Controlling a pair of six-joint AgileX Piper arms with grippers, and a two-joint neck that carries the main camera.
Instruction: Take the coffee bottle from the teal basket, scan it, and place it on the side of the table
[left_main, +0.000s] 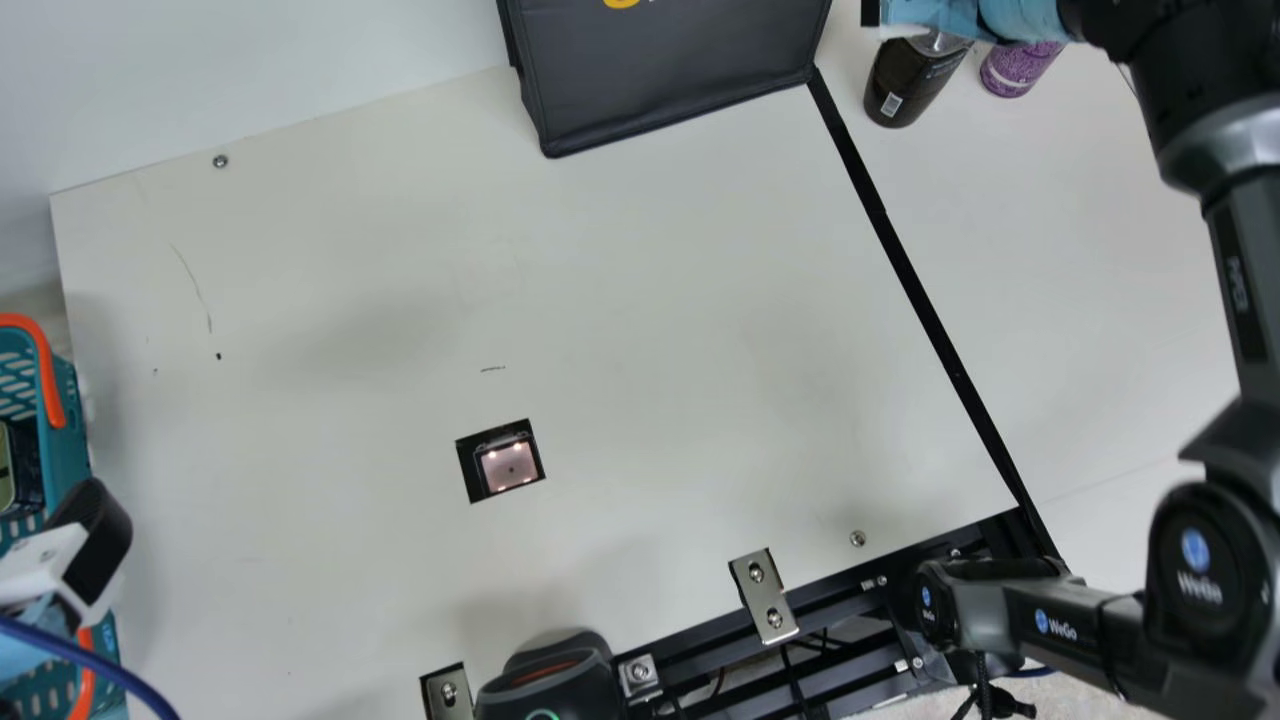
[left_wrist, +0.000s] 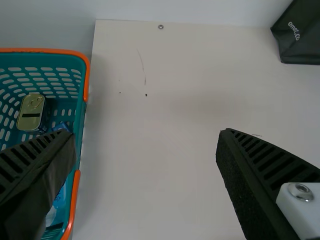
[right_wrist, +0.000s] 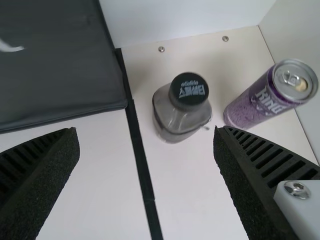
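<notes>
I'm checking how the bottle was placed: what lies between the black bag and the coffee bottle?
A strip of black tape, then bare tabletop up to the coffee bottle; the right wrist view shows this.

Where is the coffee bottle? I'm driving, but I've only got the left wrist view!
Observer: The coffee bottle stands on the table, across the black strip from the dark bag.
Operator: Has it got a friend next to it?
Observer: Yes, a purple can stands beside it.
Operator: Is the other hand squeezing the bottle?
Observer: No, the right hand is open and holds nothing.
</notes>
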